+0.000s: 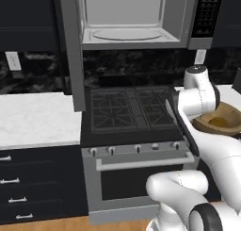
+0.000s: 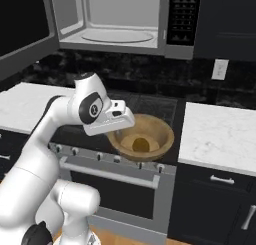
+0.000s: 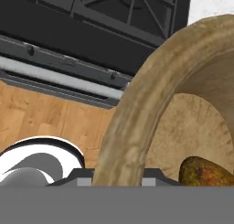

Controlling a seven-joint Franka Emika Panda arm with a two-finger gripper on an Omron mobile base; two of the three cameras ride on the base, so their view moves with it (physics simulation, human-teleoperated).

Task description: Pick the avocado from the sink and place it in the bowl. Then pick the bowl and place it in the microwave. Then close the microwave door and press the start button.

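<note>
The wood-brown bowl (image 2: 142,134) hangs in the air over the stove's front edge, and my gripper (image 2: 119,131) is shut on its left rim. In the hand view that rim (image 3: 137,109) runs up between my gripper's (image 3: 116,178) dark tips. The small orange-brown avocado (image 2: 141,145) (image 3: 205,172) lies on the bowl's floor. From the left base view the bowl (image 1: 223,119) sits behind my forearm at the right. Above the stove the microwave (image 1: 127,18) (image 2: 117,19) stands with its door (image 1: 70,51) swung out to the left. The sink is out of view.
A black gas stove (image 1: 129,110) with front knobs and an oven handle (image 1: 141,163) lies below the bowl. White marble counters flank it (image 1: 33,119) (image 2: 220,134). The microwave's black button panel (image 2: 182,16) is on its right side. Wooden floor (image 3: 41,122) shows below.
</note>
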